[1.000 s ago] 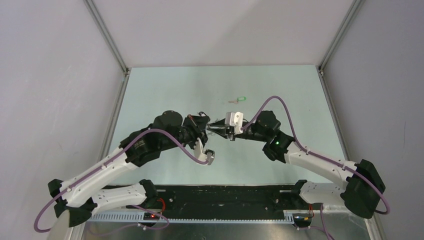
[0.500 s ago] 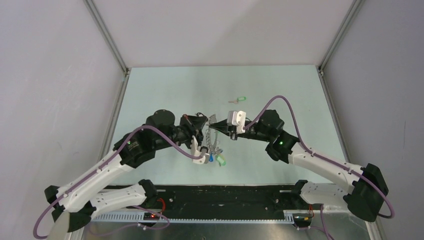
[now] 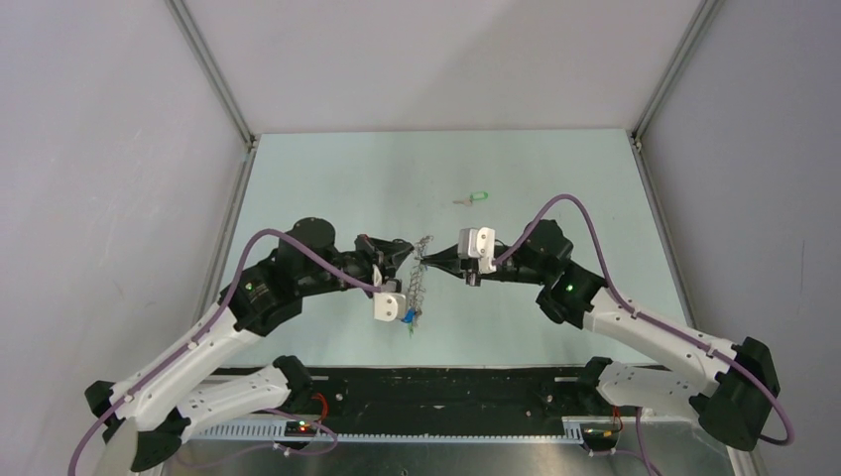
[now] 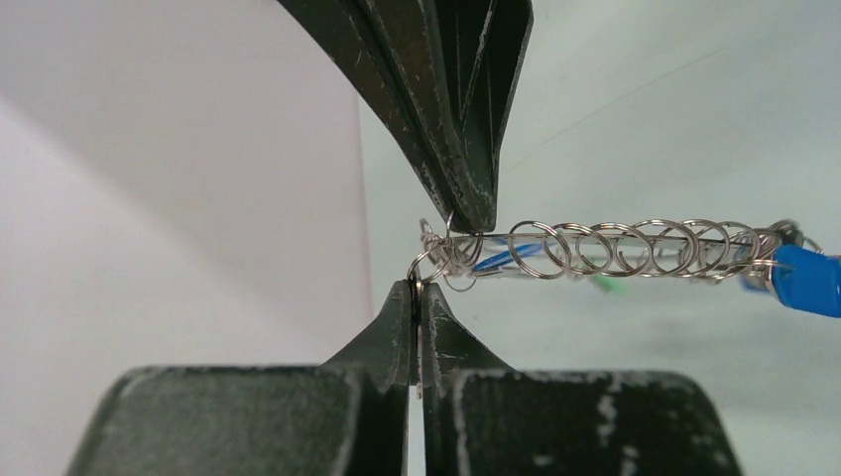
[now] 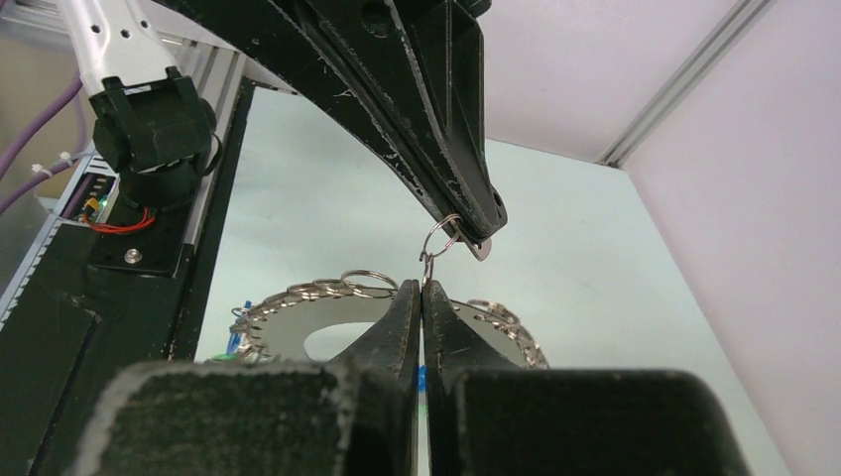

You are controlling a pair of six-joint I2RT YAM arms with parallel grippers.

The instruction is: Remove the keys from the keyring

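A: Keyring position?
B: Mid-table, strung from the two meeting fingertips. Edge-on from above, long axis running from the pinch point back toward the arm bases. Threaded all along with small split rings. Cannot tell whether the near end touches the table.
A: Keys?
B: Blue-headed key dangling at the near end, a scrap of green just beside. One green-headed key flat on the table, well apart, farther back, blade pointing left.
A: Fingers?
B: Left gripper pressed fully together on a small ring at the far end of the keyring. Right gripper likewise, nipping a neighbouring ring. Tips almost touching.
A: Room?
B: Table stretching wide to left, right and back. Side walls well off. Black base rail near, beyond the dangling end.
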